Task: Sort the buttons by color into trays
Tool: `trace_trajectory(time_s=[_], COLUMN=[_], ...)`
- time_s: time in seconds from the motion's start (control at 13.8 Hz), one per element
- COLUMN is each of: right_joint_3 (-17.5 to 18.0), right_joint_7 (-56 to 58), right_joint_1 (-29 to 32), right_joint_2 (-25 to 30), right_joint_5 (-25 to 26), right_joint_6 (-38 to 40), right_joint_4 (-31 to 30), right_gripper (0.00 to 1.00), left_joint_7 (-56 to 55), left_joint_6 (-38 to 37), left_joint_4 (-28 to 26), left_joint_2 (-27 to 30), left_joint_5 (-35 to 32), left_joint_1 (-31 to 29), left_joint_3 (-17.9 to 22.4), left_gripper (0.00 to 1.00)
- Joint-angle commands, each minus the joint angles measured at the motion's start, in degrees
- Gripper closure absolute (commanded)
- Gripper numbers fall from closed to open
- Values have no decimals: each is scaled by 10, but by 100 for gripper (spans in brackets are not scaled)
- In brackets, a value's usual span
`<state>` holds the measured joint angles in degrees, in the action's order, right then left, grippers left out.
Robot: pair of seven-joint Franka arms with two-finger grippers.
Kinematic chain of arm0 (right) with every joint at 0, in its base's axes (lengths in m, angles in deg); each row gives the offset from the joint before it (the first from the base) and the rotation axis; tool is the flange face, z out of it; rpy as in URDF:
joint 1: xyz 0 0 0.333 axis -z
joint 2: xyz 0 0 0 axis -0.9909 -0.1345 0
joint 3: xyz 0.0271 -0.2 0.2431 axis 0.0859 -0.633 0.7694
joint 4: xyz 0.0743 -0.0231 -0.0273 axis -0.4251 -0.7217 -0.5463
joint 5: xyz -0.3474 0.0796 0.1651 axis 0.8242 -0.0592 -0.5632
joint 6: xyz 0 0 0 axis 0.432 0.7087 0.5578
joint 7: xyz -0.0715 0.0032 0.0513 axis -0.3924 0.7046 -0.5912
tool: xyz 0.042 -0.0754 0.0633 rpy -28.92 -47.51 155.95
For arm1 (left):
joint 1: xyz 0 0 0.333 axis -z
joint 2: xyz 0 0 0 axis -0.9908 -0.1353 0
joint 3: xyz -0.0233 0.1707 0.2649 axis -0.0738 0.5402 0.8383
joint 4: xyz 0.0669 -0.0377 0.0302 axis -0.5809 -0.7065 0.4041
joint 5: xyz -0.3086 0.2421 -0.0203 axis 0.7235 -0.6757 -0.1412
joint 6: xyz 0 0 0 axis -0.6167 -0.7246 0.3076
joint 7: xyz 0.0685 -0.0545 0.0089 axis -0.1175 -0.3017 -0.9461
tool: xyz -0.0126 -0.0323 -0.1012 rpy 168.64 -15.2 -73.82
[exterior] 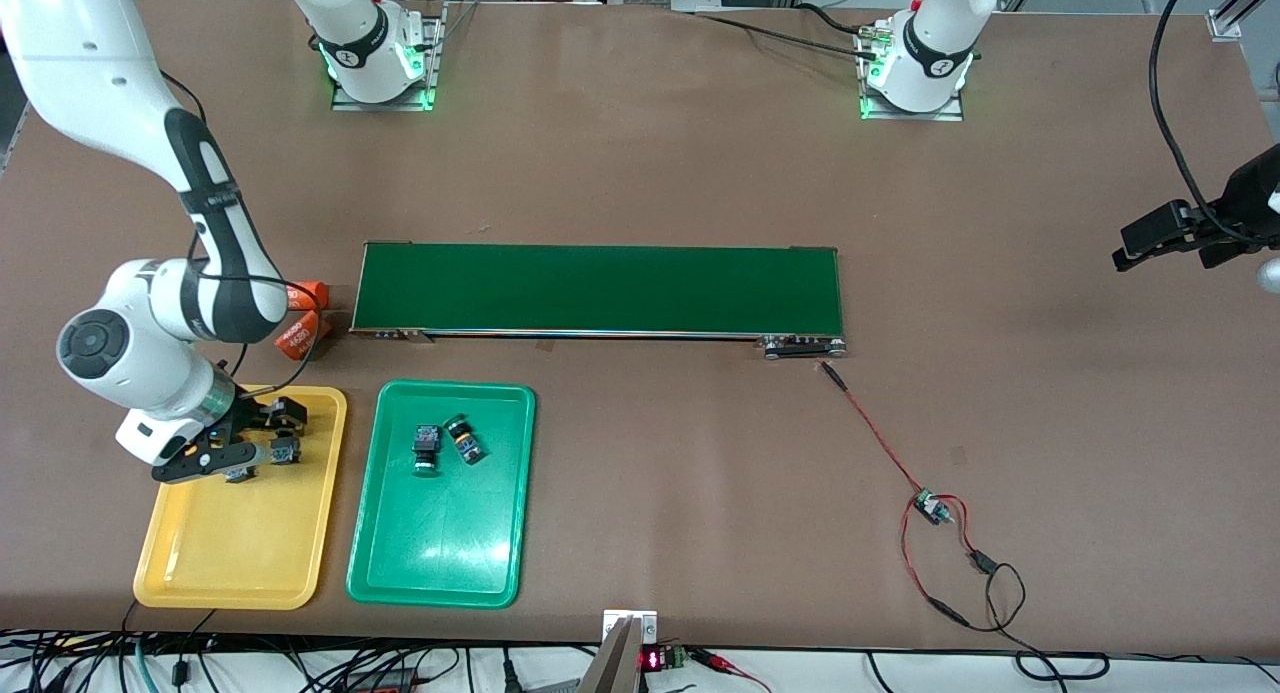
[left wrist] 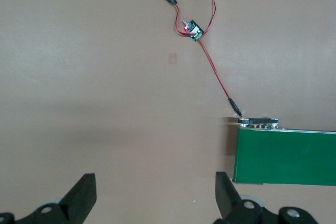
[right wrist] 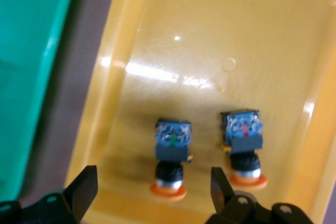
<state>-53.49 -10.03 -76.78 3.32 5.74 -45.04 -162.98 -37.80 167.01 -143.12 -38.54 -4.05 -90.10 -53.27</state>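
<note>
Two green-capped buttons (exterior: 445,443) lie in the green tray (exterior: 440,563); beside it, the right gripper (right wrist: 153,190) hangs spread over two orange-capped buttons (right wrist: 170,153) in the yellow tray (exterior: 230,563). The left gripper (left wrist: 155,195) waits, fingers apart, above the bare table.

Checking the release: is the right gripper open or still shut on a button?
Open: the right gripper has its fingers spread over the yellow tray, the orange-capped buttons lying free.

Orange-capped buttons (right wrist: 170,158) on yellow tray (exterior: 240,563); seemingly green-capped buttons (exterior: 445,443) on green tray (exterior: 440,563).
</note>
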Motion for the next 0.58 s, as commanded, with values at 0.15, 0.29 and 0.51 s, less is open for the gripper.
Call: trace_trajectory(time_s=[0.15,0.29,0.51], right_joint_3=[19,19,17], right_joint_7=[-61,-62,-74], right_joint_1=[1,1,5], right_joint_2=[139,188,256], right_joint_5=[-8,-21,-42], right_joint_6=[194,251,320], right_joint_4=[-9,-9,-9], right_gripper=[0,0,0], left_joint_7=[0,0,0], left_joint_6=[-9,-10,-10], left_joint_4=[6,6,6], left_joint_2=[6,6,10], left_joint_5=[-11,-11,-12], left_joint_1=[-4,-2,2], left_joint_3=[-4,-5,-5], left_gripper=[0,0,0])
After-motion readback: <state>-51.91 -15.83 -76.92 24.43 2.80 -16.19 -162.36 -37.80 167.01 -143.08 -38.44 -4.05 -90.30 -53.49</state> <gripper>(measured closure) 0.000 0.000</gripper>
